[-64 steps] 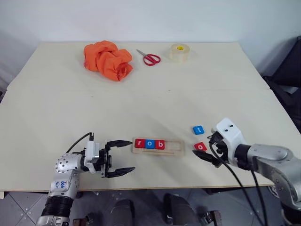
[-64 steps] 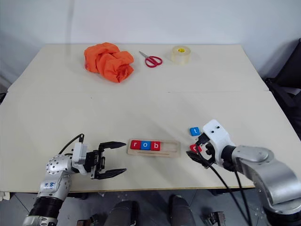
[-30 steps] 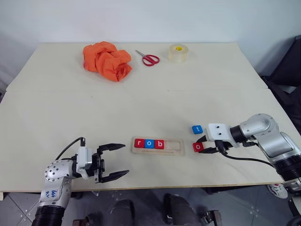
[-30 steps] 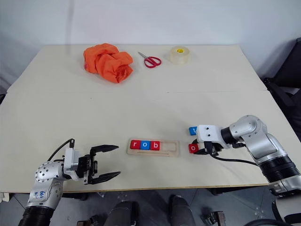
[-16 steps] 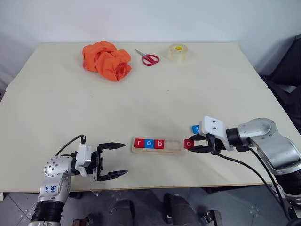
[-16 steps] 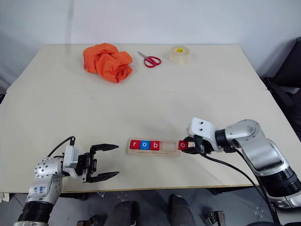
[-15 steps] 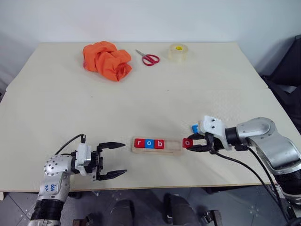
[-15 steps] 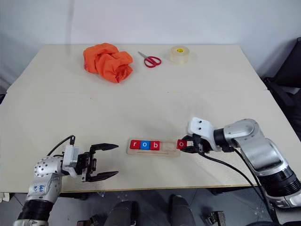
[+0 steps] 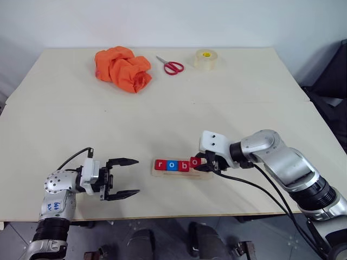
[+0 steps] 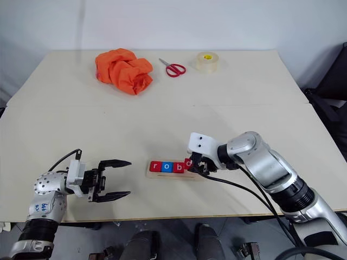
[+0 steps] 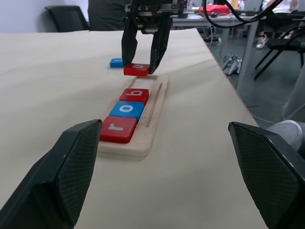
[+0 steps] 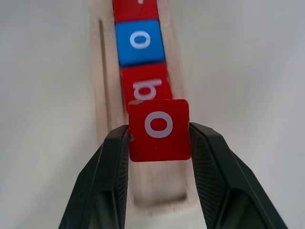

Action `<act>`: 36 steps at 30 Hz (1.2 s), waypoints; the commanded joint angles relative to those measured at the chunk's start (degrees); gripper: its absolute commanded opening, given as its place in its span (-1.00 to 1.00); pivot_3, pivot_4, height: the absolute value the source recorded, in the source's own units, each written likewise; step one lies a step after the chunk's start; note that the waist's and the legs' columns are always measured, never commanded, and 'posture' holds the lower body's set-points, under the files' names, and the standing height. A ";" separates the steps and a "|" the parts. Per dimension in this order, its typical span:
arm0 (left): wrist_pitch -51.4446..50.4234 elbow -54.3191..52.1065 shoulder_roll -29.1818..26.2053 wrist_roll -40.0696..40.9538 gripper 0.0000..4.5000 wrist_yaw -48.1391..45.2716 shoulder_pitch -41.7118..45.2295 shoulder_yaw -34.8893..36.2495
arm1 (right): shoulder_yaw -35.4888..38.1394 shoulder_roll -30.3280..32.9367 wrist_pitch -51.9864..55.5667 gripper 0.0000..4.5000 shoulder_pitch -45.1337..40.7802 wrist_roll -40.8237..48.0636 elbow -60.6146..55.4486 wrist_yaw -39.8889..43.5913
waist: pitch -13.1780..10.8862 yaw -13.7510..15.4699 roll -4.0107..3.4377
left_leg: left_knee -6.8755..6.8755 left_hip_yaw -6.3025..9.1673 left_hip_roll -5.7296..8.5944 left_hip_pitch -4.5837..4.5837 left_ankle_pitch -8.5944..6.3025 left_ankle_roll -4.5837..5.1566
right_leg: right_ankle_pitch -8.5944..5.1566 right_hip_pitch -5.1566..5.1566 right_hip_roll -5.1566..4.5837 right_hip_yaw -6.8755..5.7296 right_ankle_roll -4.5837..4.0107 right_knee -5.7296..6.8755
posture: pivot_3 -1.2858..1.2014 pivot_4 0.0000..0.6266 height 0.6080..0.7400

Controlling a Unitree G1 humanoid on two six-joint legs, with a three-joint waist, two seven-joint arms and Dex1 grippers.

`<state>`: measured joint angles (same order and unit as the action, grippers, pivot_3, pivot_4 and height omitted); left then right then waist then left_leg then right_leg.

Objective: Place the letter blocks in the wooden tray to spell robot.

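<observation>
The long pale-wood tray (image 9: 181, 168) lay near the front of the cream worktop (image 9: 162, 108), with a red r, blue o and red b tile (image 11: 127, 110) in a row at its left end. The right gripper (image 12: 159, 143) held the red square o tile (image 12: 159, 129) between its fingers, raised just above the tray beside the b. A blue tile (image 11: 116, 62), probably the t, lay beyond the tray. The left gripper (image 9: 122, 177) hovered left of the tray, fingers spread and empty.

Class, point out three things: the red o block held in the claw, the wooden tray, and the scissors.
red o block (image 12: 159, 130), right wrist view, its lettered face.
wooden tray (image 11: 157, 101), left wrist view, its bare grooved edge.
scissors (image 9: 174, 67), left eye view, the red handles.
</observation>
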<state>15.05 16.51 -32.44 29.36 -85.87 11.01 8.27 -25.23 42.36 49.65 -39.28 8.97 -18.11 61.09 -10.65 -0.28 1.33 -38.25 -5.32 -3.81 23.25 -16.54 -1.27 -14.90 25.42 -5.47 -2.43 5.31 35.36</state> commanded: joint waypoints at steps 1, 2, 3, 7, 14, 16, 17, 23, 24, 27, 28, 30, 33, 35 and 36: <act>0.36 -2.42 -0.43 1.22 1.00 0.45 -1.64 1.30 | -1.02 -0.15 -0.58 -0.35 -1.23 -0.55 -0.16 0.28 | 0.00 0.04 0.00 | 0.00 0.00 0.00 0.00 0.00 0.00 | 0.00 0.00 0.00 0.00 0.00 -0.01 | 0.03 -0.52 1.00; 0.29 -2.80 -0.40 1.27 1.00 0.66 -2.00 1.42 | -1.38 -0.14 -0.94 -0.35 -1.28 -0.77 0.18 0.32 | 0.00 0.05 0.00 | 0.00 0.00 0.00 0.00 0.00 0.00 | 0.00 0.00 0.00 0.00 0.00 -0.01 | 0.03 -0.52 1.00; 0.24 -3.05 -0.38 1.30 1.00 0.81 -2.21 1.48 | -1.60 -0.11 -1.17 -0.35 -1.32 -0.88 0.40 0.31 | 0.00 0.05 0.00 | 0.00 0.00 0.00 0.00 0.00 0.00 | 0.00 0.00 0.00 0.00 0.00 0.00 | 0.03 -0.52 1.00; 0.18 -3.88 -0.31 1.30 1.00 1.48 -2.95 1.57 | -2.13 0.09 -2.09 -0.35 -1.49 -1.27 1.19 0.70 | 0.00 0.03 0.00 | 0.00 0.00 0.00 0.00 0.00 0.00 | 0.00 0.00 0.00 0.00 0.00 0.02 | 0.03 -0.52 1.00; 0.27 -4.13 0.09 1.18 1.00 2.26 -3.07 1.40 | -2.85 0.44 -3.23 -0.03 -1.44 -1.88 1.34 1.81 | 0.00 -0.01 0.00 | 0.00 0.00 -0.01 -0.01 0.00 0.00 | 0.00 0.00 0.02 0.00 0.00 0.04 | 0.03 -0.52 1.00; 0.38 -3.90 0.31 1.08 1.00 2.46 -2.78 1.26 | -2.61 0.47 -2.74 0.27 -1.37 -1.17 0.10 2.15 | 0.00 0.01 0.00 | 0.00 0.00 -0.01 -0.01 0.00 0.00 | 0.00 0.01 0.02 0.00 0.00 0.04 | 0.03 -0.52 1.00; 0.40 -3.76 0.36 1.04 1.00 2.51 -2.63 1.22 | -2.51 0.37 -2.44 0.40 -1.45 -0.99 -0.18 2.16 | 0.00 0.02 0.00 | 0.00 0.00 -0.01 -0.01 0.00 0.00 | 0.00 0.01 0.02 0.00 -0.01 0.04 | 0.03 -0.52 1.00; 0.63 -2.65 0.83 0.73 1.00 2.45 -1.39 0.85 | -1.33 0.62 -1.53 0.98 -1.67 -0.56 -1.51 1.83 | 0.00 0.04 0.00 | 0.00 0.00 -0.01 -0.01 0.00 0.00 | 0.00 0.01 0.01 0.00 0.00 0.05 | 0.03 -0.52 1.00; 0.65 -2.43 0.91 0.67 1.00 2.42 -1.16 0.82 | -0.95 0.70 -1.32 0.98 -1.53 -0.36 -1.81 1.73 | 0.00 0.04 0.00 | -0.01 0.00 -0.01 -0.01 0.00 0.00 | 0.00 0.01 0.01 0.00 0.00 0.05 | 0.03 -0.52 1.00; 0.75 -1.89 1.13 0.49 1.00 2.29 -0.59 0.71 | 1.14 0.95 -0.74 0.98 -0.15 0.67 -2.98 0.97 | 0.00 0.05 0.00 | 0.00 0.00 -0.01 -0.01 0.00 0.00 | 0.00 0.01 0.02 0.00 0.00 0.05 | 0.03 -0.52 1.00; 0.79 -1.69 1.24 0.42 1.00 2.26 -0.37 0.63 | 2.52 1.43 -0.53 0.98 0.92 1.20 -3.52 0.71 | 0.00 0.07 0.00 | -0.01 0.00 0.00 -0.01 0.00 0.00 | 0.00 0.01 0.01 0.00 0.00 0.05 | 0.03 -0.52 1.00; 0.88 -1.23 1.40 0.34 1.00 2.12 0.03 0.54 | 5.30 2.22 -0.19 0.98 2.95 2.65 -4.69 0.51 | 0.00 0.15 0.00 | 0.00 0.00 0.00 -0.01 0.00 0.00 | 0.00 0.01 0.01 0.00 0.00 0.04 | 0.03 -0.52 1.00; 1.00 -0.64 1.51 0.30 1.00 1.90 0.43 0.38 | 9.28 3.08 0.11 0.98 5.93 4.57 -5.96 -0.41 | 0.00 0.17 0.00 | 0.00 0.00 0.00 0.00 0.00 0.00 | 0.00 0.00 0.01 0.00 0.00 0.01 | 0.03 -0.52 1.00; 1.09 -0.34 1.59 0.30 1.00 1.78 0.65 0.29 | 11.56 3.64 0.14 0.98 7.78 5.55 -6.58 -0.94 | 0.00 0.17 0.00 | 0.00 0.00 0.00 0.00 0.00 0.00 | 0.00 0.00 0.01 0.00 0.00 0.02 | 0.03 -0.52 1.00; 1.12 -0.17 1.61 0.31 1.00 1.70 0.77 0.27 | 12.65 3.89 -0.11 0.98 8.70 6.07 -6.84 -1.07 | 0.00 0.17 0.00 | 0.00 0.00 0.00 -0.01 0.00 0.00 | 0.00 0.00 0.01 0.00 0.00 0.03 | 0.03 -0.52 1.00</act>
<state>15.29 16.58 -30.87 29.17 -83.96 11.21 8.35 -15.39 45.10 49.98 -30.97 13.52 -22.54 60.43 -10.65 -0.11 1.33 -38.25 -5.32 -3.81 23.24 -16.54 -1.27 -14.90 25.42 -5.45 -2.43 5.31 35.40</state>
